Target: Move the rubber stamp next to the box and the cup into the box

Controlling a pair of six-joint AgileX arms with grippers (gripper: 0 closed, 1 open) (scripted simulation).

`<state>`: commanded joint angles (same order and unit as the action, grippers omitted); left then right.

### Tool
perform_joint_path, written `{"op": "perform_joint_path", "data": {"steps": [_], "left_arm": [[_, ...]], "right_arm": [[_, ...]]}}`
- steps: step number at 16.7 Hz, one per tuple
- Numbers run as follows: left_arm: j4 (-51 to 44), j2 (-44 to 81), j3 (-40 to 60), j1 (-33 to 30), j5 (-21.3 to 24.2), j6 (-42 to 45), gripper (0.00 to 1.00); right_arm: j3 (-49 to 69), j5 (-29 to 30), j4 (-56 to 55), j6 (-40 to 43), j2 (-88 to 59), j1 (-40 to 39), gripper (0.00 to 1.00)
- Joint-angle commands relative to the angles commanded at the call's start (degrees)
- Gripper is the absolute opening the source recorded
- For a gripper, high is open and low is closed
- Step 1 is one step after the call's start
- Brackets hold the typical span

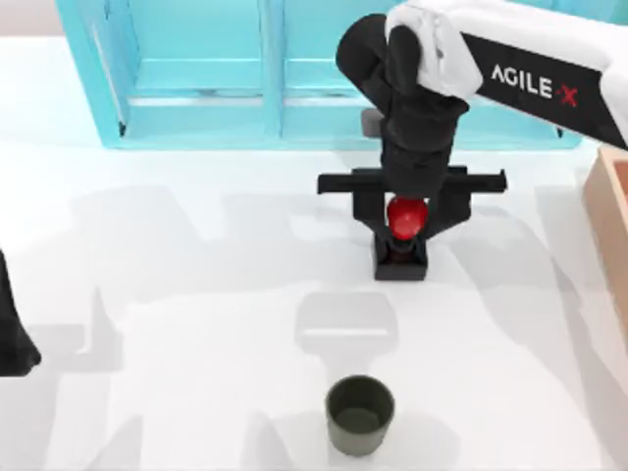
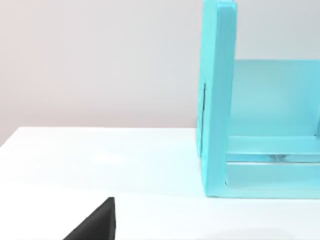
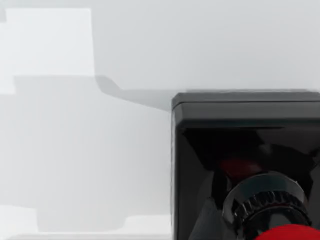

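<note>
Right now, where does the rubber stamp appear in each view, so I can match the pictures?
Top view: the stamp stands right of centre, beyond the cup, with the right gripper around its red knob.
Left wrist view: not in it.
Right wrist view: the stamp sits close up, black base and red knob.
Shared landmark: the white table, also in the right wrist view.

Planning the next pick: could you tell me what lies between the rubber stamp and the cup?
Bare white table; the top view shows only shadow between rubber stamp and cup.

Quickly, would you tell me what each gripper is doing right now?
Right gripper: fingers either side of the rubber stamp's red knob; grip cannot be told.
Left gripper: parked at the table's left edge.
</note>
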<state>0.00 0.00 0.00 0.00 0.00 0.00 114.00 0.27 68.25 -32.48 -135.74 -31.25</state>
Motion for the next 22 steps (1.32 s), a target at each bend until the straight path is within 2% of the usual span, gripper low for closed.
{"op": "perform_joint_path", "data": {"steps": [9,18,22], "left_arm": [[0.00,0.00,0.00,0.00,0.00,0.00,1.00],[0.00,0.00,0.00,0.00,0.00,0.00,1.00],[0.00,0.00,0.00,0.00,0.00,0.00,1.00]], "right_arm": [[-0.03,0.01,0.19,0.11,0.14,0.30,0.00],[1.06,-0.10,13.42,11.13,12.16,11.19,0.00],[1.21,-0.12,14.14,11.77,12.90,11.83,0.00]]}}
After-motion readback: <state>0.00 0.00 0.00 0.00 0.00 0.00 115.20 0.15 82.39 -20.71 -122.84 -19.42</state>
